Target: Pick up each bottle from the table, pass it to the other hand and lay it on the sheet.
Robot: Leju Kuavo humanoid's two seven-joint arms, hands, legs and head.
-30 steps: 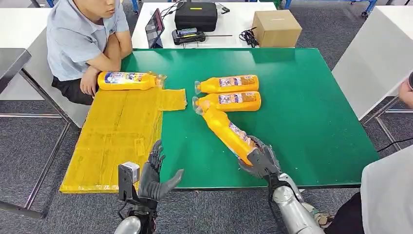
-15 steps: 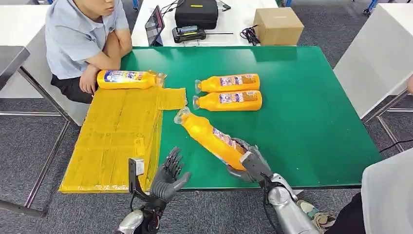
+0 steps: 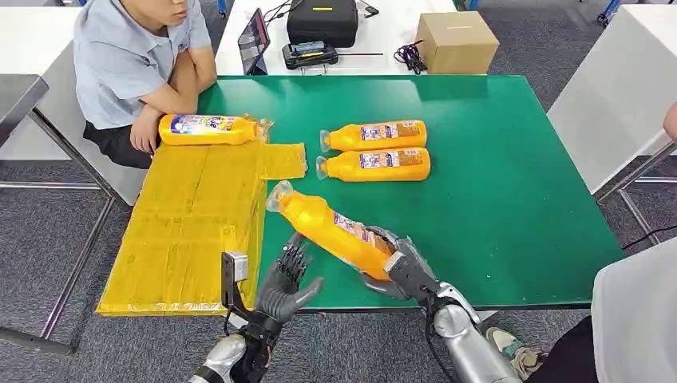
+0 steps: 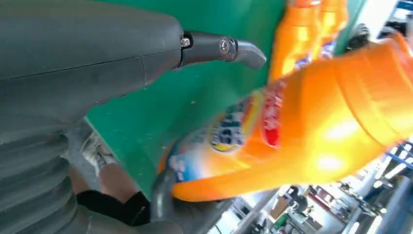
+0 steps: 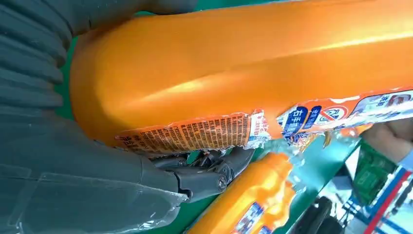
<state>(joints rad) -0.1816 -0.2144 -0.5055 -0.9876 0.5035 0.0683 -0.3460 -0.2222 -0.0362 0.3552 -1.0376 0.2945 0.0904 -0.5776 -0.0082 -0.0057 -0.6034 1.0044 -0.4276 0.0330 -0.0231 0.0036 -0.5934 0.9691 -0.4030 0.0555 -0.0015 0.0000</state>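
We hold an orange detergent bottle [image 3: 335, 230] by its base in our right hand [image 3: 399, 267], fingers wrapped around it, lifted over the near edge of the green table [image 3: 511, 183], its capped neck pointing toward the yellow sheet [image 3: 188, 223]. Our left hand [image 3: 286, 286] waits just beside the bottle's middle, fingers spread and holding nothing.

To do the handover well, we judge that the left hand should close around the bottle's mid-body, clear of the right fingers, and grip firmly before the right hand lets go. The plastic looks smooth and glossy, so a loose grasp may slip.

The bottle is bright orange with a clear cap and a printed label in blue, red and white, torn at one edge in the right wrist view. Two matching bottles [image 3: 374, 150] lie side by side farther back on the table, and another [image 3: 209, 129] lies at the sheet's far end near a seated person [image 3: 136, 64].
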